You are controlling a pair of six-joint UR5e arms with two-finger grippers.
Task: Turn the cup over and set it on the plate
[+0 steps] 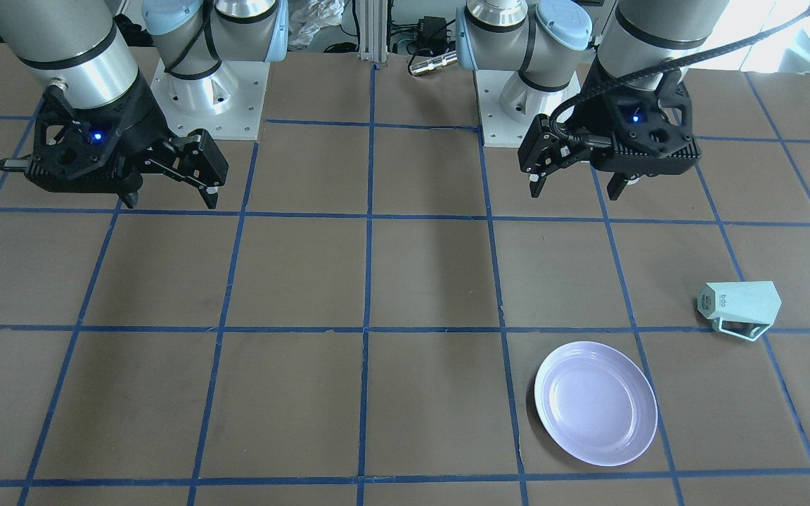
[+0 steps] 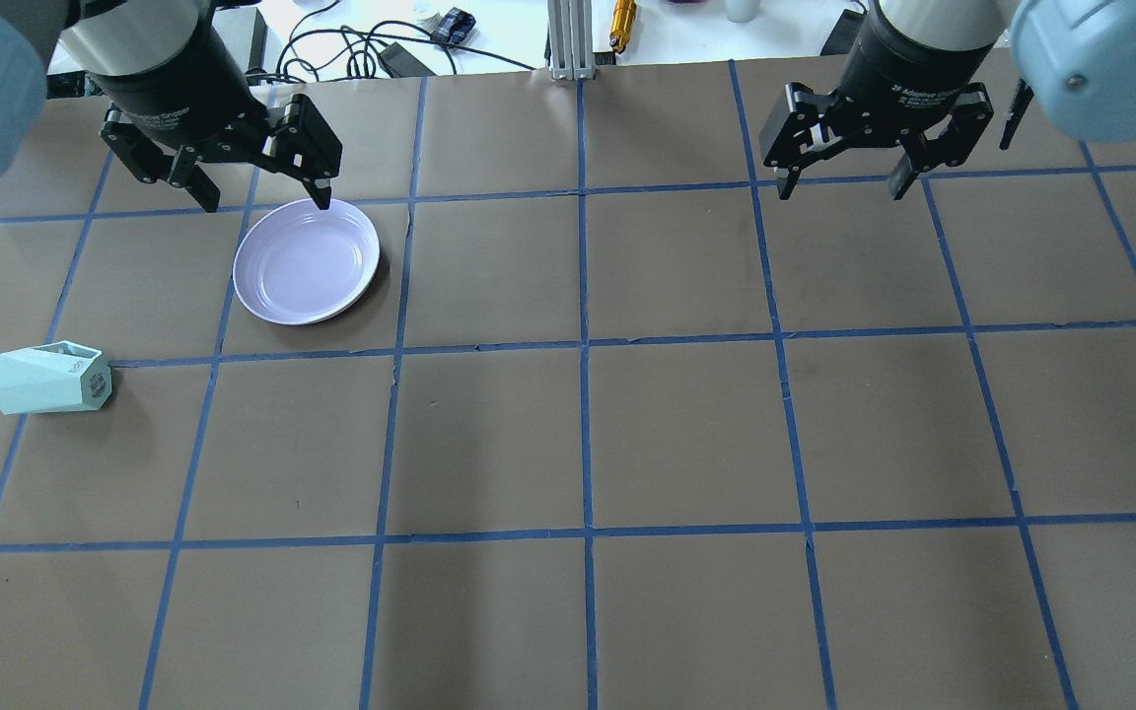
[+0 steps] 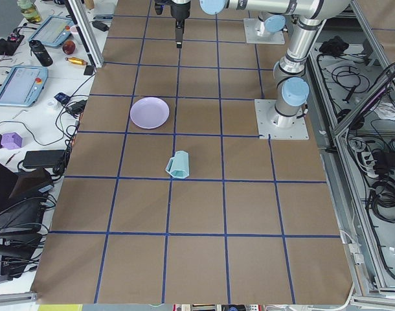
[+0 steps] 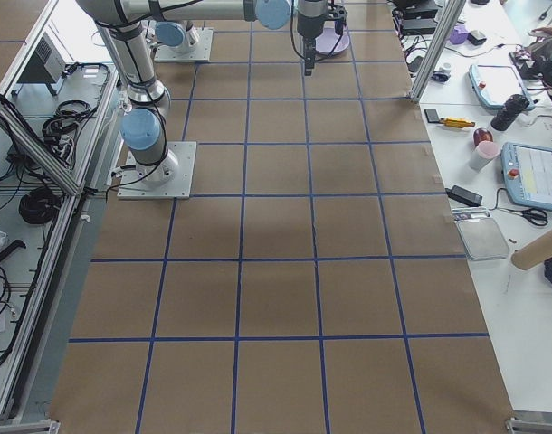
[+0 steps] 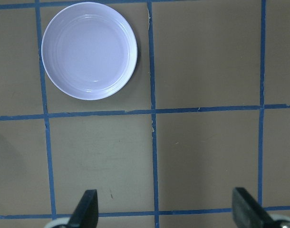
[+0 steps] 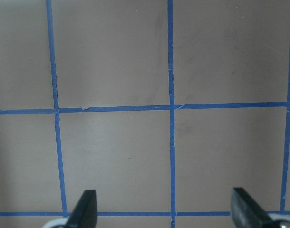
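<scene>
The pale mint-green cup point(image 1: 741, 306) lies on its side on the brown table, handle against the table, dark-marked base facing the table's middle. It also shows in the overhead view point(image 2: 47, 378) at the far left, and in the exterior left view point(image 3: 179, 164). The lavender plate point(image 1: 595, 402) point(image 2: 307, 259) point(image 3: 149, 112) sits empty, a square away from the cup point(image 5: 89, 50). My left gripper point(image 2: 265, 202) point(image 1: 575, 191) is open and empty, raised above the table, near the plate. My right gripper point(image 2: 839, 192) point(image 1: 171, 200) is open and empty, raised above the table's other half.
Blue tape lines point(image 2: 583, 345) mark the brown table into squares. The two arm bases point(image 1: 208, 91) point(image 1: 517, 105) stand at the robot's edge. Cables and small gear point(image 2: 400, 49) lie beyond the far edge. A side bench with tablets point(image 3: 22, 84) runs along that edge.
</scene>
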